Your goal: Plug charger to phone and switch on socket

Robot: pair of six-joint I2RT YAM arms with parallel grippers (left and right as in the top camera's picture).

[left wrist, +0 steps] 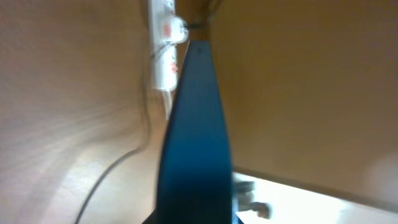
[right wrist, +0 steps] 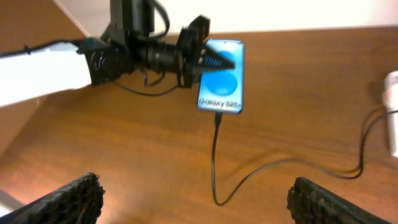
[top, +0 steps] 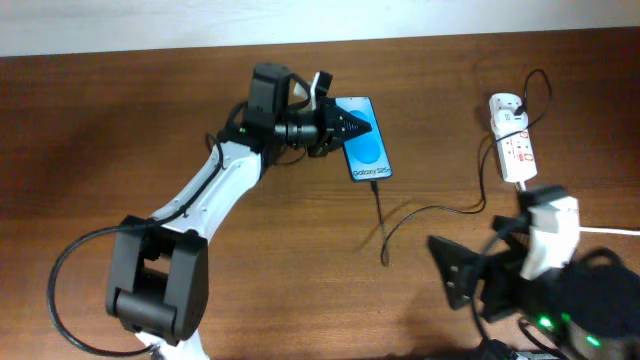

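1. A brown wooden table (top: pixel 120 120) sits under a pale wall. The phone (top: pixel 365 150) lies near 12 o'clock and the power strip (top: pixel 510 135) at 2 o'clock.
2. The left gripper (top: pixel 360 127) looks clamped on the phone's side edge. The right gripper (right wrist: pixel 193 199), at 5 o'clock, gapes wide and holds nothing.
3. The cable (top: pixel 383 225) appears seated in the phone's bottom end, so the switch is probably next. The right fingers should close to one tip and press the rocker squarely.
4. Slack cable loops between the right arm and the strip and could snag.

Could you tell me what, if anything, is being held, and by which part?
The left gripper holds the phone by its long side edge, near the top end; the right gripper is open, holding nothing.
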